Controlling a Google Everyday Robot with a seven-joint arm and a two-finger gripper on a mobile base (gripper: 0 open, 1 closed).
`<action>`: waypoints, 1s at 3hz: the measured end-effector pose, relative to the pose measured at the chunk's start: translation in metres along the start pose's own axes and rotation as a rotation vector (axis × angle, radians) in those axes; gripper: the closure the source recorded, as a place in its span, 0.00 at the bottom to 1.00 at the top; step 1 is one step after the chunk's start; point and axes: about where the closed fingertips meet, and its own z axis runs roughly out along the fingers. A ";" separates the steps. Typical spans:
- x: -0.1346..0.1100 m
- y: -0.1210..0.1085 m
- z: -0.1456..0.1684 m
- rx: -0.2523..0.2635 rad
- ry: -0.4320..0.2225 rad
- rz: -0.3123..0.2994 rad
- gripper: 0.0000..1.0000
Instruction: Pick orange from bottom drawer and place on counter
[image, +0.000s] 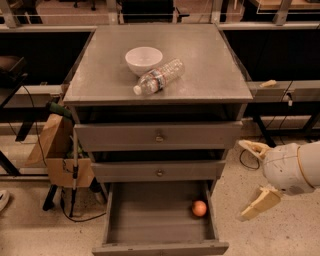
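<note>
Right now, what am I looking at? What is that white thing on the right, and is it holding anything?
One camera looks down at a grey cabinet from the front. The white thing is the end of a robot arm. Its gripper, two tan fingers spread open, hangs right of the cabinet and holds nothing. On the counter are a white bowl and a plastic bottle lying on its side. The bottom drawer is pulled open, with an orange at its right side.
</note>
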 end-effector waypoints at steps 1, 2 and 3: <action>0.002 -0.006 0.030 0.004 0.018 -0.018 0.00; 0.028 -0.011 0.111 -0.033 0.070 -0.018 0.00; 0.075 -0.007 0.197 -0.071 0.148 0.017 0.00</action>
